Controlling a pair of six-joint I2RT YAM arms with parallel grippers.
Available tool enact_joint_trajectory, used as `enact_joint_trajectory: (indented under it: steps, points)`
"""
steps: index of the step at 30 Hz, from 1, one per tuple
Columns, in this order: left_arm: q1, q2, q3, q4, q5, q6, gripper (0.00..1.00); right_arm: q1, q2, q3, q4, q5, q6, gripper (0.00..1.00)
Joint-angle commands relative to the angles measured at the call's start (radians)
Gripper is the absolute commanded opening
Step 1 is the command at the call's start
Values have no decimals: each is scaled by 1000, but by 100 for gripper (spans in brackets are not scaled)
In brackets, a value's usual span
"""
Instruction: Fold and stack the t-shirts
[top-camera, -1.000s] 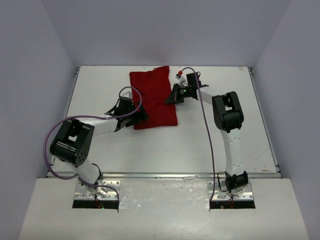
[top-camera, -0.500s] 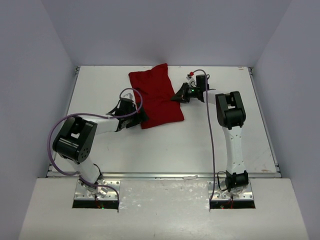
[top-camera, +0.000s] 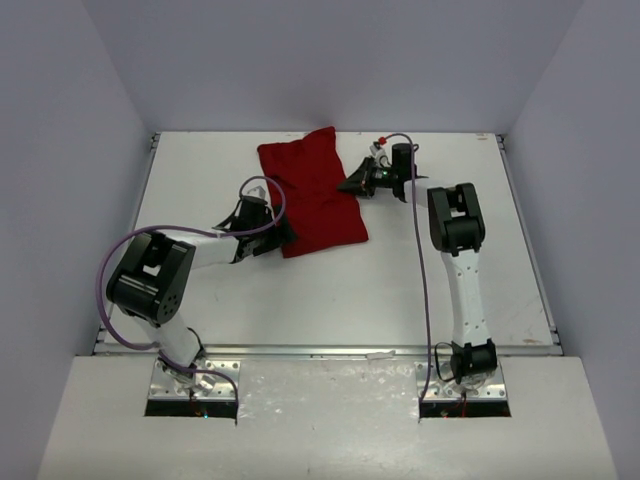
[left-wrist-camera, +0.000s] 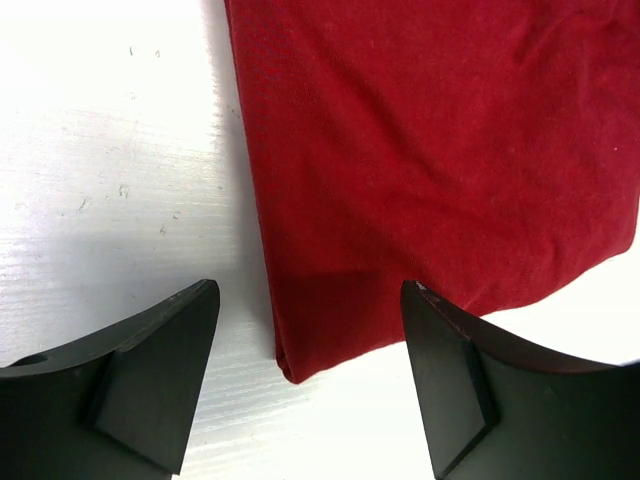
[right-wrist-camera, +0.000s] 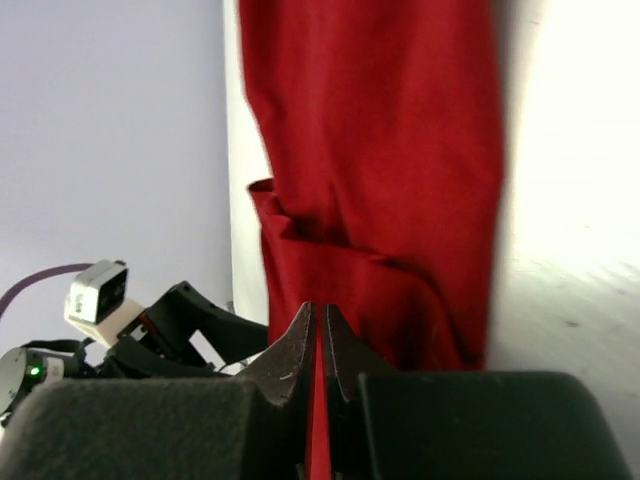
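Showed a folded deep-red t-shirt (top-camera: 315, 195) lying at the far middle of the white bench (top-camera: 400, 290). Had the right fingers (right-wrist-camera: 290, 360) pinched together on its right edge, and the left fingers (left-wrist-camera: 150, 370) spread apart astride its near-left corner. Looked soft, light and floppy; probably best gripped at corners or folded edges.

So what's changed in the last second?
The right fingers, shut on the t-shirt, dragged its right edge rightward, swinging the near end to the right. The left fingers stayed open at the near left corner.
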Motion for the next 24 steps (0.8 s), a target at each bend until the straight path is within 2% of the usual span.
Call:
enact_joint_trajectory:
  steps: [1, 7, 8, 10, 12, 14, 18, 19, 22, 23, 24]
  points:
    - [-4, -8, 1, -28, 6, 4, 72, -1, 54, 21, -47, -11, -3, 4]
    - [-30, -5, -11, -31, 46, -7, 67, -5, 104, 115, -223, 107, -85, 1]
    - [-36, -7, -17, -31, 41, -10, 66, -7, 90, 105, -231, 148, -74, 1]
    - [-53, -23, -53, -28, 34, -25, 57, -9, 51, 47, -266, 292, -49, 1]
    - [-65, -37, -92, -19, 23, -42, 56, -10, 1, -14, -300, 368, 24, 1]
    - [-71, -66, -116, -18, 11, -51, 56, -7, -80, -104, -231, 429, 104, 1]
    - [-75, -111, -149, -38, -31, -50, 57, -5, -212, -275, -66, 443, 179, 3]
    - [-76, -122, -149, -38, -31, -50, 57, -5, -237, -289, -36, 436, 187, 20]
    - [-76, -128, -140, -48, -34, -43, 73, -7, -280, -203, -16, 310, 144, 58]
    - [-76, -131, -137, -47, -35, -31, 79, -9, -289, -171, -36, 270, 108, 63]
    - [-76, -134, -131, -42, -26, -24, 80, -13, -333, -151, -95, 235, 80, 70]
